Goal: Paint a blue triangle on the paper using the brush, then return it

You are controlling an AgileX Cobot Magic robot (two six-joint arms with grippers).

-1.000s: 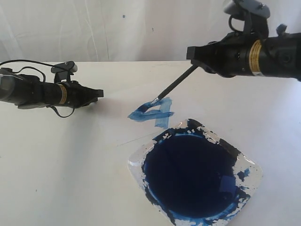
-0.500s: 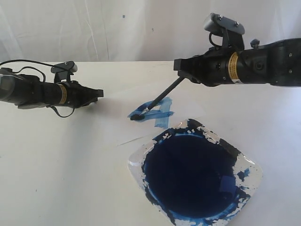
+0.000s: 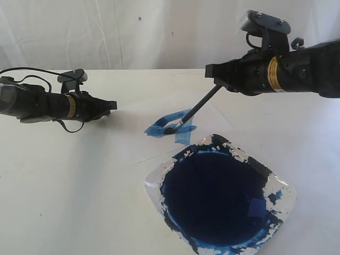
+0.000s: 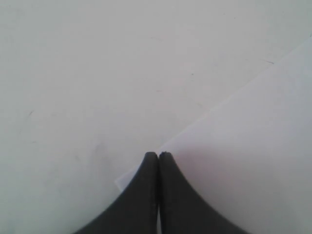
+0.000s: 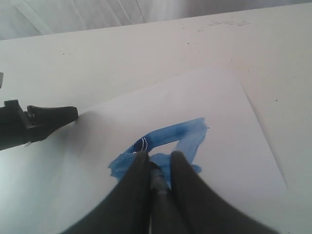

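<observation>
A white tabletop (image 3: 64, 202) fills the scene; behind it hangs a creased white backdrop (image 3: 133, 32) with dark specks

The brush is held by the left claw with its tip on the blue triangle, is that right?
No, it is the right claw that holds the brush, as the exterior view shows. Its tip is on the blue triangle.

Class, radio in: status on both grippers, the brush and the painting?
Right gripper shut on brush, bristles on blue triangle. Left gripper shut at paper corner. Paint dish beside it, not blocking.
</observation>
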